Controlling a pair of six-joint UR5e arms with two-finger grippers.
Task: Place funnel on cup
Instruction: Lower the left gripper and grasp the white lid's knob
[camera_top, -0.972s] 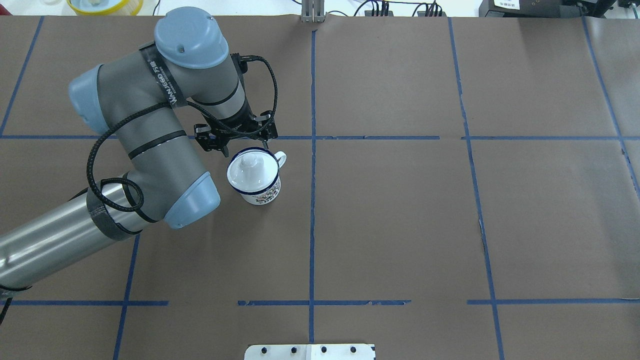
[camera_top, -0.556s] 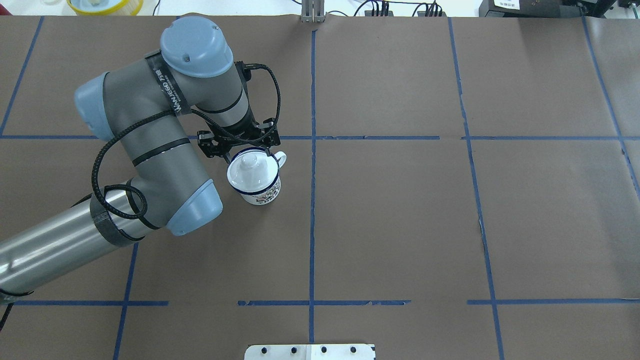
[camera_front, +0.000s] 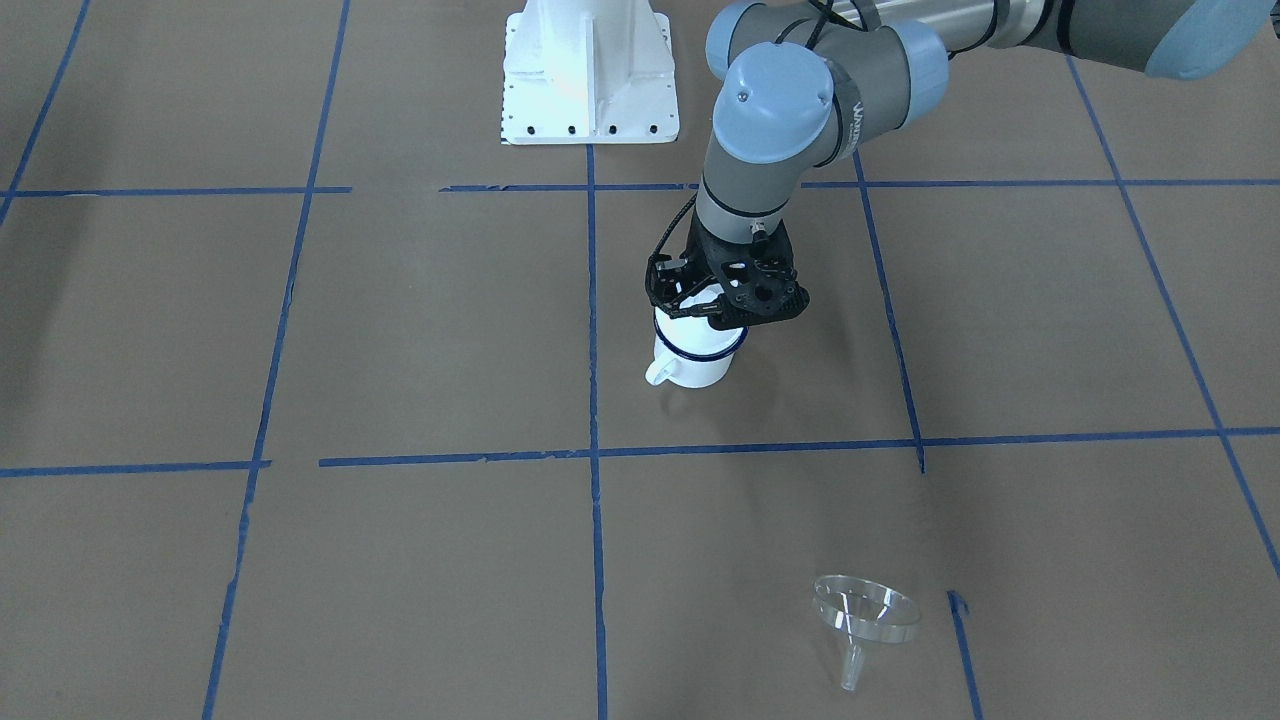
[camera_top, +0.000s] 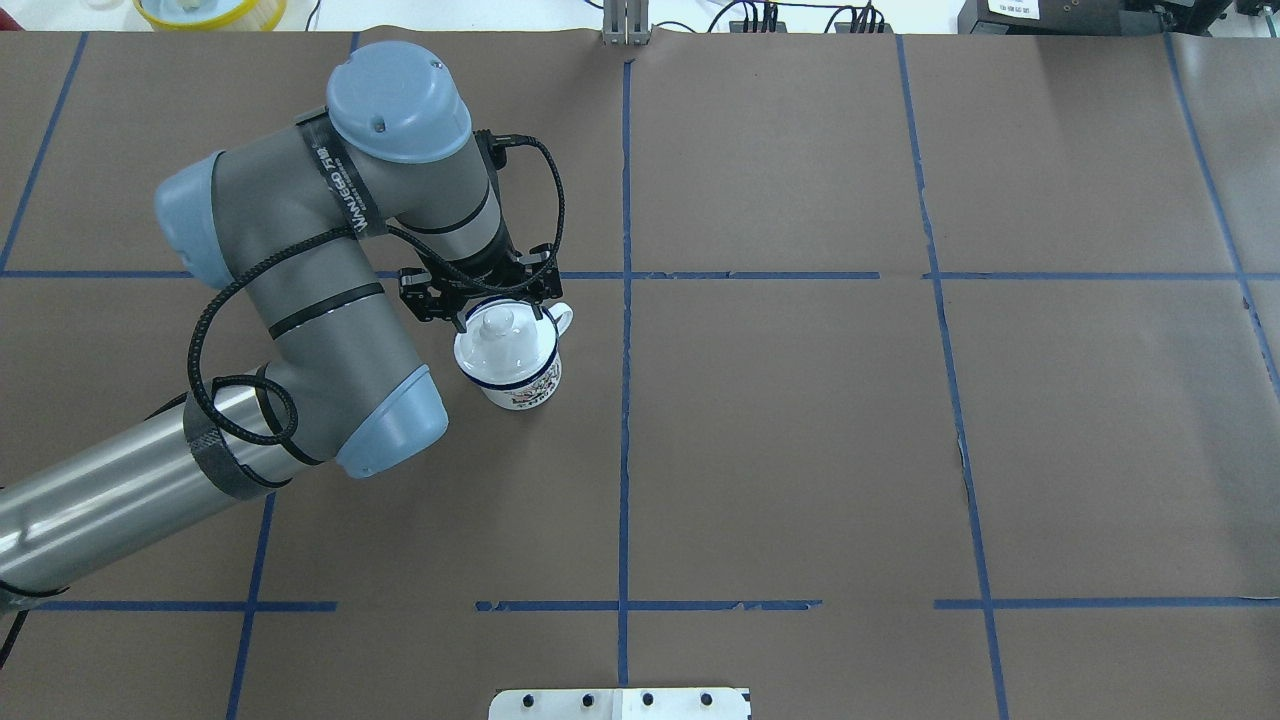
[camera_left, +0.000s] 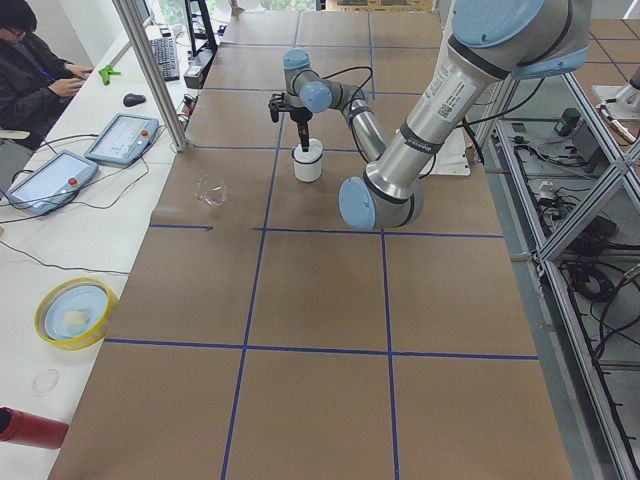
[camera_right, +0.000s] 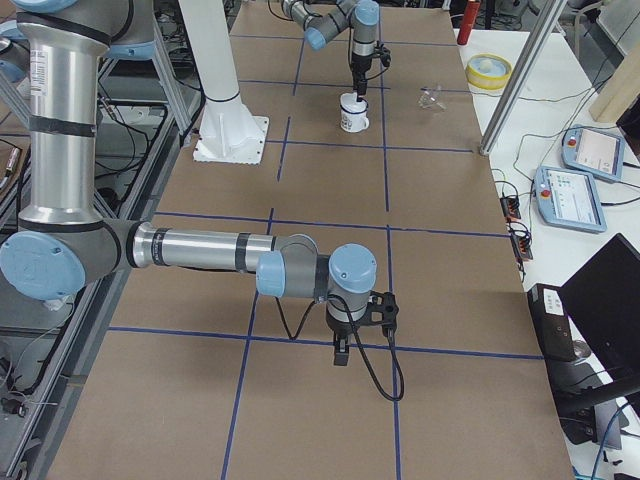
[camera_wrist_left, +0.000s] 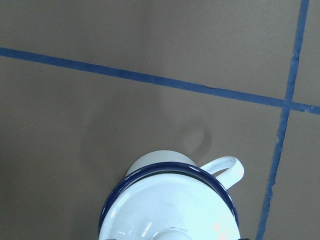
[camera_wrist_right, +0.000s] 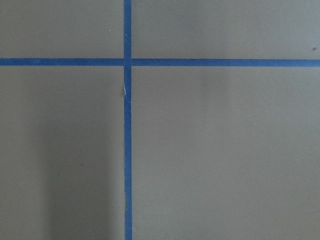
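The cup (camera_top: 522, 383), a white enamel mug with a dark blue rim, stands on the brown table with a white knobbed lid (camera_top: 498, 345) on it. Its handle points away from the robot. My left gripper (camera_top: 498, 312) hovers open just over the lid, one finger on each side of the knob. The left wrist view shows the cup's rim (camera_wrist_left: 165, 172) and the lid (camera_wrist_left: 170, 210) close below. The clear funnel (camera_front: 865, 608) lies on its side near the table's far edge, apart from the cup. My right gripper (camera_right: 341, 350) shows only in the exterior right view; it is open.
The robot's white base plate (camera_front: 590, 75) stands at the table's near side. Blue tape lines (camera_top: 625, 400) cross the brown paper. A yellow bowl (camera_left: 72, 312) and tablets (camera_left: 125, 137) lie on the side bench. A person (camera_left: 35, 70) sits there.
My left arm has moved only slightly, and the open gripper is still over the lid. The cup has not moved.
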